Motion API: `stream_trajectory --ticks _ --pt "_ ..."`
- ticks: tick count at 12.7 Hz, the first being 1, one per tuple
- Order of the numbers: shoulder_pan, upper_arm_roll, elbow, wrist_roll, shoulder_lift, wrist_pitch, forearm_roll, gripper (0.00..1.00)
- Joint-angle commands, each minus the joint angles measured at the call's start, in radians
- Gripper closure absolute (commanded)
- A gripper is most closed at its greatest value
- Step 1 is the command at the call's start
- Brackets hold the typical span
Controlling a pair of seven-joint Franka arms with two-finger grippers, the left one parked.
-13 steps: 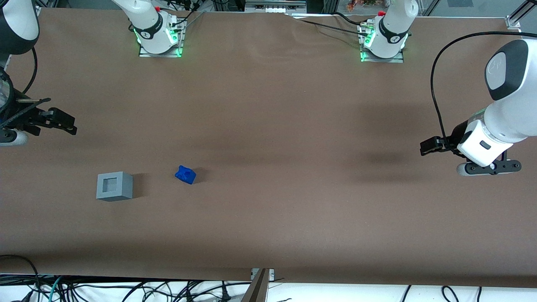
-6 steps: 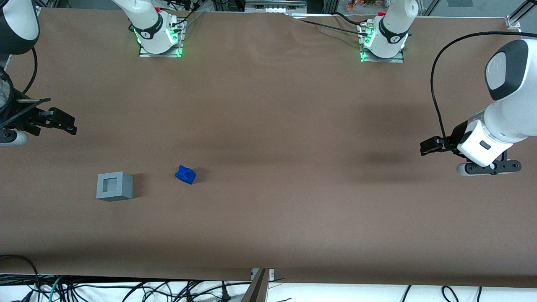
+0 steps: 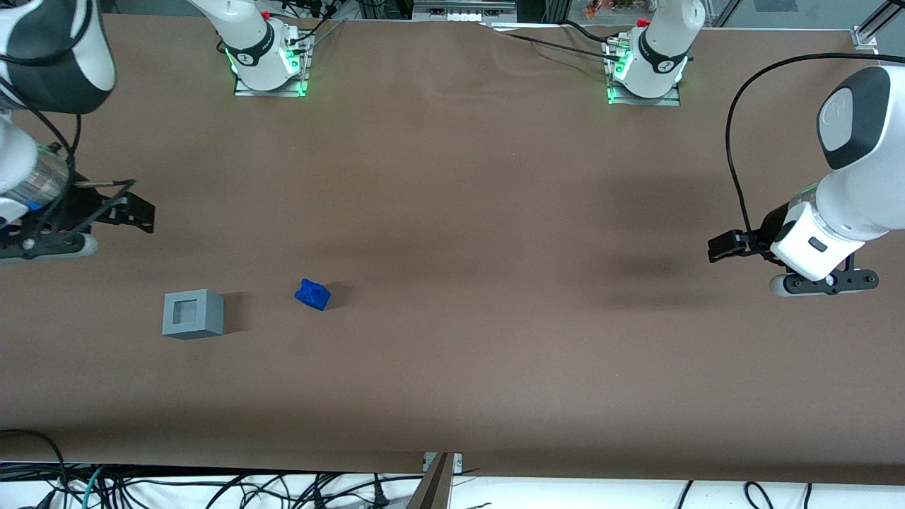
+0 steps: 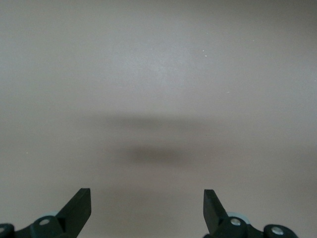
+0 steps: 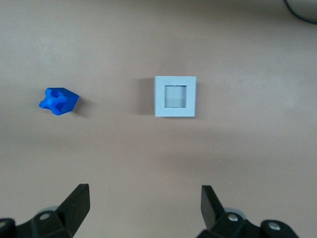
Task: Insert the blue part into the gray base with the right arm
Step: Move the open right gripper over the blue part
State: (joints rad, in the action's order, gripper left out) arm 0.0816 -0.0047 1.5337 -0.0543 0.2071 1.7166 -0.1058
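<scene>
The blue part (image 3: pixel 312 294) lies on the table (image 3: pixel 495 212) beside the gray base (image 3: pixel 192 314), toward the parked arm's end. The gripper (image 5: pixel 143 210) is held spread wide, grasping nothing, farther from the front camera than the base. It should be centred over the part, then lowered before being closed.

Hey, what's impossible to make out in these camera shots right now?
- Gray base: recess depth, since the wrist view looks straight in.
- Blue part: its underside, which rests on the table.
- Gripper, above the table, farther back than the base: the wrist view's edge cuts off its body; fingers open.
</scene>
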Motion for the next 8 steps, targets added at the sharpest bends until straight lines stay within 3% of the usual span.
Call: stream_trajectory --ticks 1,3,8 --pt "0.004 0.002 -0.009 0.008 0.037 0.018 -0.003 0.01" --pt "0.029 0.003 -0.009 0.11 0.078 0.069 0.008 0.04" --pt "0.107 0.003 -0.01 0.54 0.216 0.202 0.116 0.01"
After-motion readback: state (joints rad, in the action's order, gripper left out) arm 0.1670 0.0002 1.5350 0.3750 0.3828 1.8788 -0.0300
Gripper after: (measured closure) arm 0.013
